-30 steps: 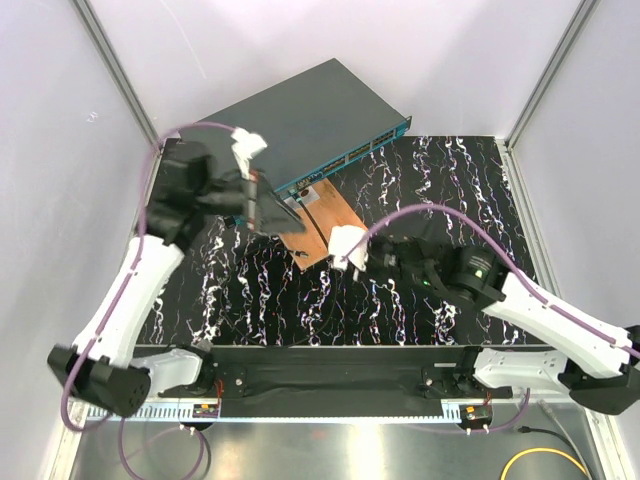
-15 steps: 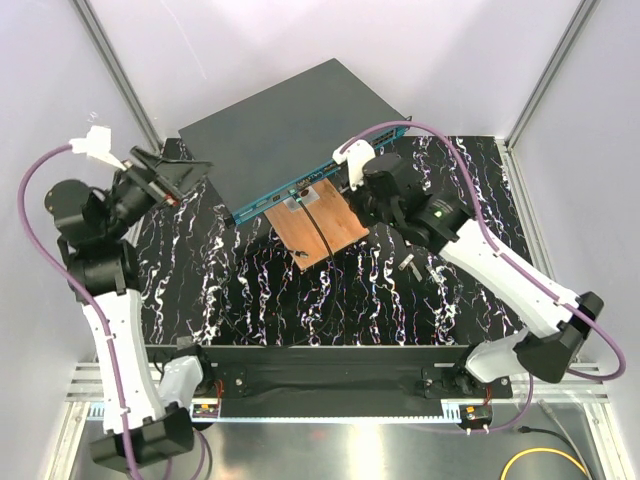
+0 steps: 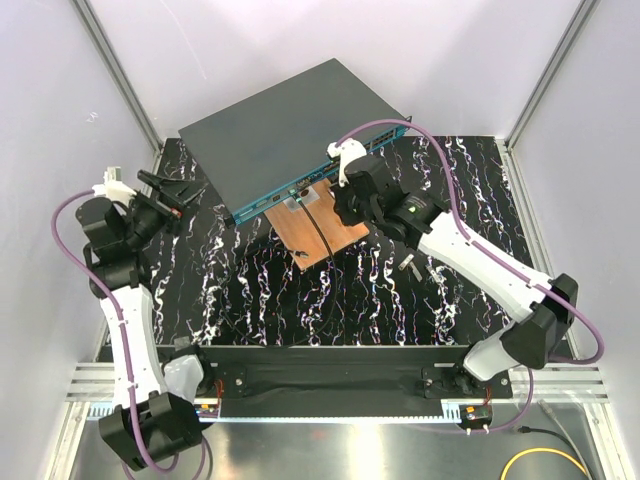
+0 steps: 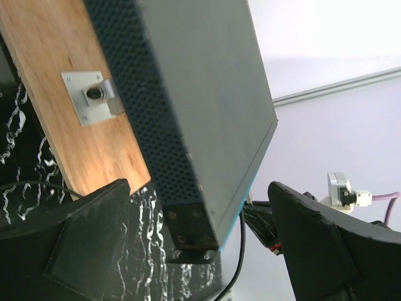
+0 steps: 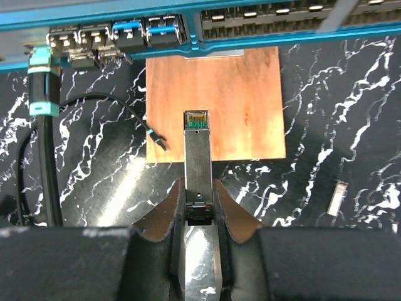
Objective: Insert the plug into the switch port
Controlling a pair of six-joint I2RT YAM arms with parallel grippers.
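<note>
The right pincer [image 5: 199, 207] is squeezing the plug [image 5: 196, 147] (tip pointing forward). The switch [image 5: 263, 28] sits ahead of it, apart. Picking up is done; pushing it in is left.

The switch [image 5: 263, 25] is cut off by the right wrist view's top edge, the plug [image 5: 196, 144] is partly hidden within the right gripper [image 5: 198, 189], and a small piece [image 5: 338, 198] on the table [image 5: 326, 94] cannot be identified.

— Bright enough in here?
— Yes, even white light from above, and the shadows are soft. In the right wrist view the table [image 5: 135, 182] glares at seven o'clock.
— Any blur?
— The left wrist's fingers [image 4: 75, 251], close to the lens, look dark and soft.
</note>
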